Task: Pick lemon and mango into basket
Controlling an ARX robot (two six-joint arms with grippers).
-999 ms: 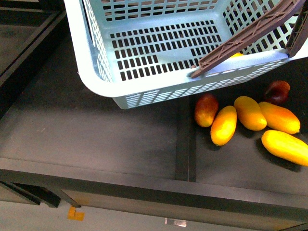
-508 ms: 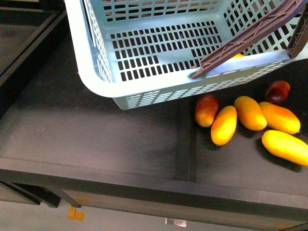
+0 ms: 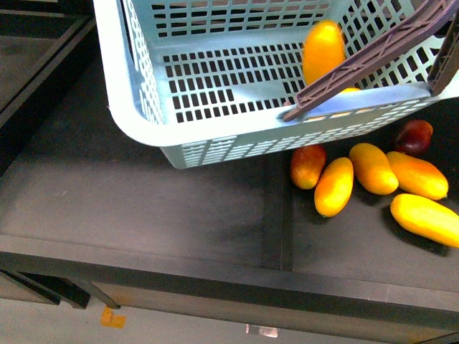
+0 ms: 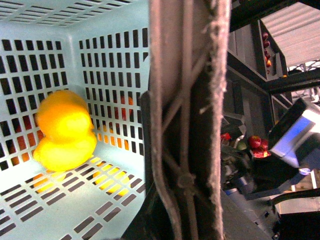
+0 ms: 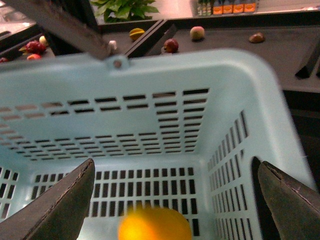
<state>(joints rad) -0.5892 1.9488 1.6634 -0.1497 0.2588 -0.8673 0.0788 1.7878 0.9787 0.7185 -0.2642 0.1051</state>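
With right pincer splayed wide, empty, hovered above basket. Evidently to drop the mango, blurred, twelve o'clock of spare mangoes.

Mango newly inside basket

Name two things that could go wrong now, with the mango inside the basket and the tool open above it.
The mango looks blurred under the open right tool, so it may be dropping and could bounce off the lemon. The basket hangs close to loose fruit on the shelf; a swing might knock them.
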